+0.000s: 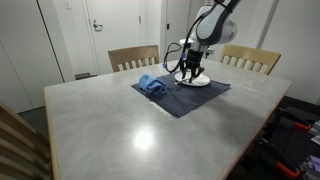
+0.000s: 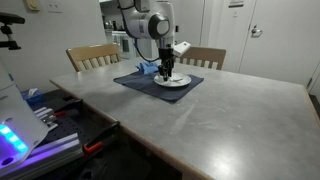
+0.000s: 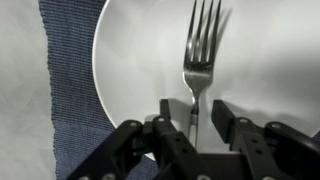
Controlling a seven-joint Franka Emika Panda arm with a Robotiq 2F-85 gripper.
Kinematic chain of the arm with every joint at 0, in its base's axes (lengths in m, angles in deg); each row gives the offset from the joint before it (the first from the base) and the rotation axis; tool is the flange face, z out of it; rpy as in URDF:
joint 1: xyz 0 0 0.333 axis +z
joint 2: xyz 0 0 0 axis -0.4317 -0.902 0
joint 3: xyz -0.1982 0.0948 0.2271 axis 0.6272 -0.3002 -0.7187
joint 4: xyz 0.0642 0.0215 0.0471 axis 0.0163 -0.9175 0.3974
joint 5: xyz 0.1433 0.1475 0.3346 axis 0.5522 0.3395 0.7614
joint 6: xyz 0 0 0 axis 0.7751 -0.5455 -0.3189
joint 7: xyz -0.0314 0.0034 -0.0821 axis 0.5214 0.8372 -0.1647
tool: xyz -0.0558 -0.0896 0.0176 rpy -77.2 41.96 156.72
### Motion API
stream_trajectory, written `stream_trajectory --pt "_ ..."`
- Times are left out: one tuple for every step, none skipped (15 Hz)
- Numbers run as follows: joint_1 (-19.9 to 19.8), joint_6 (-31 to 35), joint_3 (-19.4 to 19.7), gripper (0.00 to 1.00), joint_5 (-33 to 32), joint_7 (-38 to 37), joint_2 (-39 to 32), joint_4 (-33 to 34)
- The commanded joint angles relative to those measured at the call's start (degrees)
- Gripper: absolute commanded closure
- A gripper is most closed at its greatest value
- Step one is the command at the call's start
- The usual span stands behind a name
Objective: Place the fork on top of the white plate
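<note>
A silver fork [image 3: 200, 50] lies flat on the white plate [image 3: 130, 60], tines pointing away from me. My gripper [image 3: 192, 108] hangs just above the plate, and its two fingers stand on either side of the fork's handle with gaps between them and it, so it is open. In both exterior views the gripper [image 1: 191, 70] [image 2: 168, 72] points straight down over the plate [image 1: 203, 83] [image 2: 180, 84]. The fork is too small to make out there.
The plate sits on a dark blue placemat [image 1: 180, 100] [image 2: 135, 81] [image 3: 70, 90] on a grey table [image 1: 120, 130]. A crumpled blue cloth [image 1: 152, 86] lies on the mat beside the plate. Two wooden chairs [image 1: 133, 57] [image 1: 250, 58] stand at the far edge.
</note>
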Motion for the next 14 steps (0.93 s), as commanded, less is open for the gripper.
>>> stream_trajectory --pt "0.5 -2.9 0.9 0.2 -0.9 -0.2 1.0 -0.1" --pt "0.5 -3.8 0.9 0.12 -1.0 -0.1 1.5 -0.1" --pt "0.6 -5.1 1.1 0.05 -1.1 0.1 2.1 0.1" --pt "0.9 -6.6 1.4 0.01 -1.3 0.0 2.8 0.2" --pt "1.2 -7.8 1.6 0.0 -1.7 0.1 3.5 0.3" --pt "1.4 -8.9 1.7 0.0 -1.9 0.2 4.2 0.4" --pt "1.9 -10.0 2.1 0.0 -2.3 0.0 5.5 0.5" --pt "2.4 -11.0 2.5 0.0 -2.7 -0.3 6.4 0.6" --pt "2.7 -11.8 2.7 0.0 -3.1 -0.1 7.6 0.6" --pt "3.6 -12.8 3.4 0.0 -3.8 -0.6 8.8 0.7" --pt "4.5 -14.1 4.2 0.0 -4.7 -0.9 10.0 0.8" --pt "5.3 -15.7 4.8 0.0 -5.6 -1.2 11.1 0.9" --pt "5.9 -16.8 5.3 0.0 -6.4 -1.4 12.3 0.9" --pt "6.6 -17.9 5.9 0.0 -7.1 -1.9 13.2 0.9"
